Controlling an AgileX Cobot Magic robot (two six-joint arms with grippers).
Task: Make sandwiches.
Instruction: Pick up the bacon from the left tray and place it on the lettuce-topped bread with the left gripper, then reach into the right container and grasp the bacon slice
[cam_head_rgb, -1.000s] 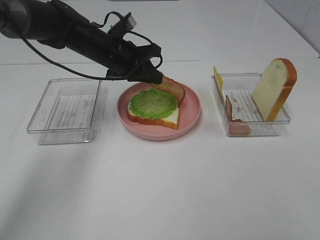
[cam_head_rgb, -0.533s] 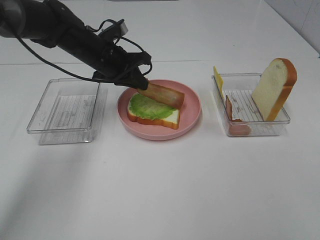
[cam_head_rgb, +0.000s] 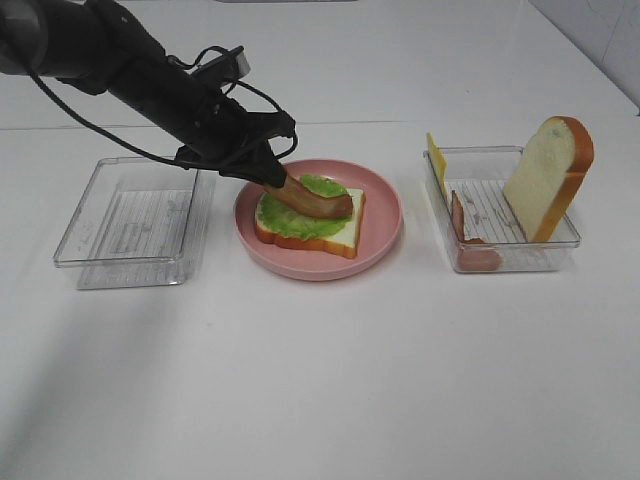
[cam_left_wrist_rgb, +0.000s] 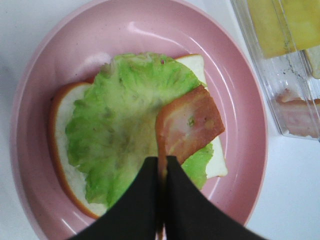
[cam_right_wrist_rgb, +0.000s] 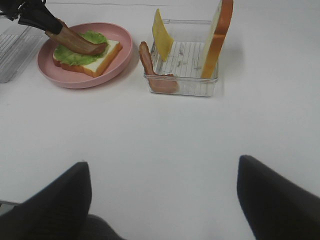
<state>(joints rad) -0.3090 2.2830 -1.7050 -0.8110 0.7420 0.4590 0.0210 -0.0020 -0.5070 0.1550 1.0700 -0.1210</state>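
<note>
Left end effector (cam_left_wrist_rgb: 161, 167): clenched on bacon strip (cam_left_wrist_rgb: 192, 125) end, over plate (cam_left_wrist_rgb: 240, 100).
Right end effector (cam_right_wrist_rgb: 163, 165): released, empty.
Handling: likely light, floppy; pinch 1 end.

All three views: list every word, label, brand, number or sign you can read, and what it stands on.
None: no readable text in any view.
The pink plate, bread slice, lettuce, bacon strip, left end effector, and the exterior view's left-hand tray and right-hand tray are unmarked; the lines on the tray floors look like moulded ridges, not lettering.
</note>
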